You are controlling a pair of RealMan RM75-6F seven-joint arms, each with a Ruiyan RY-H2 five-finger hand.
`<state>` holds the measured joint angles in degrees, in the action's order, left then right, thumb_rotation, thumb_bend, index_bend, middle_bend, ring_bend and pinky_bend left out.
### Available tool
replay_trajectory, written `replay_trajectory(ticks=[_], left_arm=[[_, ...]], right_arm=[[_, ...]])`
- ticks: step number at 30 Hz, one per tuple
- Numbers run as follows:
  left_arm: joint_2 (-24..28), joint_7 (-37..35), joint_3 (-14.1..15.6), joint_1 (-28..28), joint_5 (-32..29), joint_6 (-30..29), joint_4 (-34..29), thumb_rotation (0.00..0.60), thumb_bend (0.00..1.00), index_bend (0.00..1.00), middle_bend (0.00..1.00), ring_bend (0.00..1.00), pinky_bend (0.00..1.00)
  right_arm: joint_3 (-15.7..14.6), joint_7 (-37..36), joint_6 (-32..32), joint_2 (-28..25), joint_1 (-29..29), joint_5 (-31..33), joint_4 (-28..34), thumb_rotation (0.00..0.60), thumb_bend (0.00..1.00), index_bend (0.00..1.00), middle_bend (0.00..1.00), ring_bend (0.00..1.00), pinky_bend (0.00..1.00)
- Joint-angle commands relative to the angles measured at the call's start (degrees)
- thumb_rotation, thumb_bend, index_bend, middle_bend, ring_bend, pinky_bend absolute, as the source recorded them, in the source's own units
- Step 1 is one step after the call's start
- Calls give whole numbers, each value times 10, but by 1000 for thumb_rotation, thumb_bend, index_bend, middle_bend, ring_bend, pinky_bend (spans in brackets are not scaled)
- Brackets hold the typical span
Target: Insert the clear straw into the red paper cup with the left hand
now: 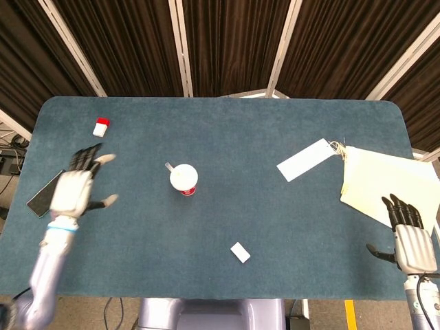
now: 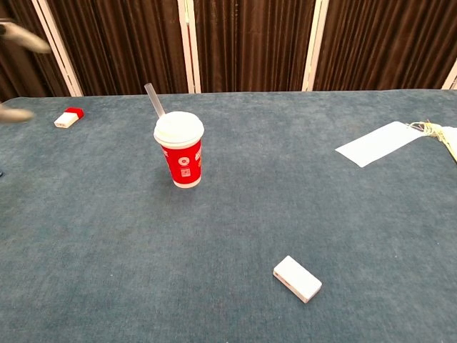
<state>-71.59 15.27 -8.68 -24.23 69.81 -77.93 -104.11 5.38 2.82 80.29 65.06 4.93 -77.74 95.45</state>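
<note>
The red paper cup (image 1: 184, 183) (image 2: 179, 158) with a white lid stands upright left of the table's middle. The clear straw (image 1: 168, 166) (image 2: 153, 99) sticks out of its lid, leaning toward the left. My left hand (image 1: 74, 188) hovers far to the left of the cup, fingers spread, holding nothing; in the chest view only its blurred fingertips (image 2: 18, 37) show at the left edge. My right hand (image 1: 410, 239) hovers near the table's front right corner, fingers extended and empty.
A black phone (image 1: 42, 196) lies partly under my left hand. A small red-and-white box (image 1: 101, 126) (image 2: 68, 118) sits at the back left. A white block (image 1: 240, 252) (image 2: 297, 279) lies near the front. A white card (image 1: 306, 159) and yellow paper (image 1: 378, 184) lie right.
</note>
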Motion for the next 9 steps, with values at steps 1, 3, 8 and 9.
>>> replay_trajectory(ticks=[1, 3, 8, 9], left_arm=[[42, 32, 54, 57, 45, -55, -30, 600, 190, 144, 0, 0, 0], [55, 41, 80, 86, 62, -81, -20, 600, 190, 142, 0, 0, 0], [63, 24, 93, 119, 66, -102, -5, 600, 188, 100, 0, 0, 0], [65, 21, 94, 124, 68, -106, 1, 600, 188, 96, 0, 0, 0]], right_arm=[[0, 2, 0, 0, 0, 0, 0, 600, 139, 10, 0, 0, 0], [0, 6, 2, 0, 0, -3, -2, 600, 139, 10, 0, 0, 0], [-3, 9, 8, 0, -1, -12, -3, 600, 137, 9, 0, 0, 0], [-3, 9, 9, 0, -1, -14, -3, 600, 138, 9, 0, 0, 0]])
